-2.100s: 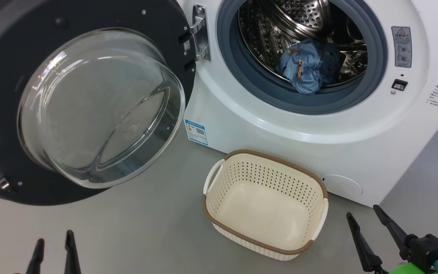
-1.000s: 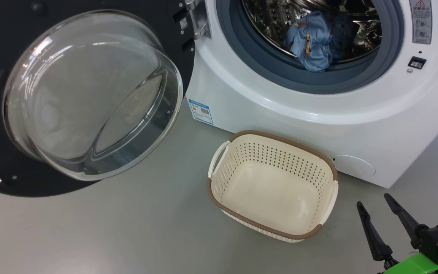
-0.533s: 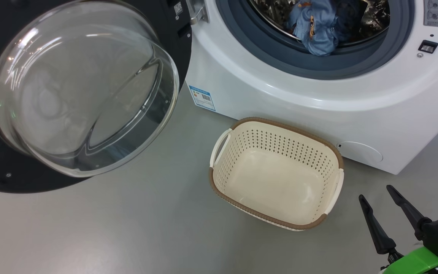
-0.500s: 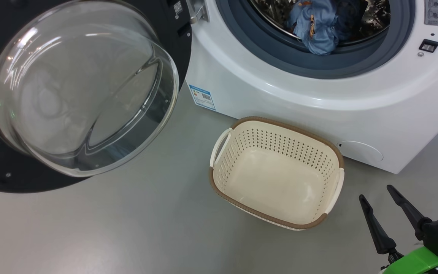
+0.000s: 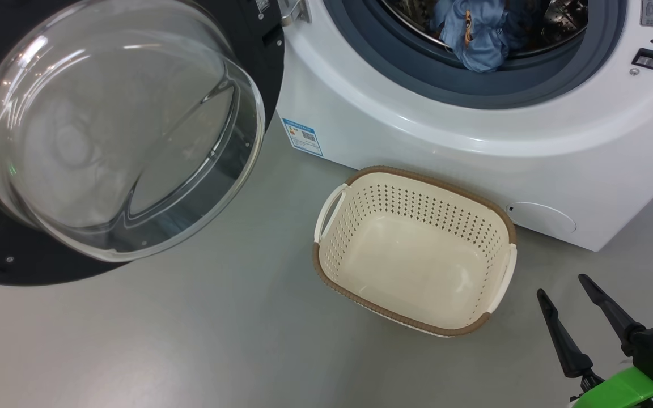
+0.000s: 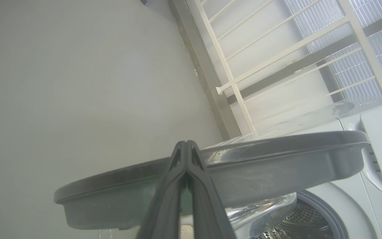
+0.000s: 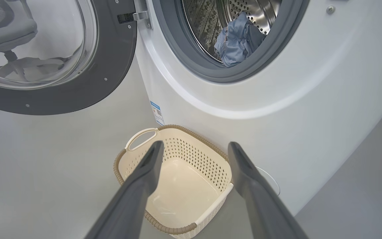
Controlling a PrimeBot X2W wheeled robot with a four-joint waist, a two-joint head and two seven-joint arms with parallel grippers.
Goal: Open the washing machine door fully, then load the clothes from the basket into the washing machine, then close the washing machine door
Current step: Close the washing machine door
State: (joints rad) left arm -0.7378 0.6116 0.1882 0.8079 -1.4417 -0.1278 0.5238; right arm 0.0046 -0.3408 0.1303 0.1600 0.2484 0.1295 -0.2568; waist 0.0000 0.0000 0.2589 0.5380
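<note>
The basket (image 5: 434, 182) stands on the grey floor (image 5: 190, 340) just before the washer (image 5: 474, 164), and its whole cream bottom shows. The clothes (image 5: 476, 34) lie in the steel drum (image 7: 254, 13), a crumpled light-blue bundle with an orange print, low at the front just behind the grey gasket (image 5: 530, 90). The door (image 5: 117, 130) hangs wide open at the washer's left, glass bowl facing out.

There is one basket, one washer and one door. The bundle is one heap; how many garments it holds cannot be told.

The right gripper (image 5: 562, 284) hovers to the right of the basket, fingers spread wide, holding and touching nothing. In the left wrist view the left gripper (image 6: 186, 146) has its fingers pressed together with nothing between them, its tips before the door's edge; whether they touch it cannot be told.
</note>
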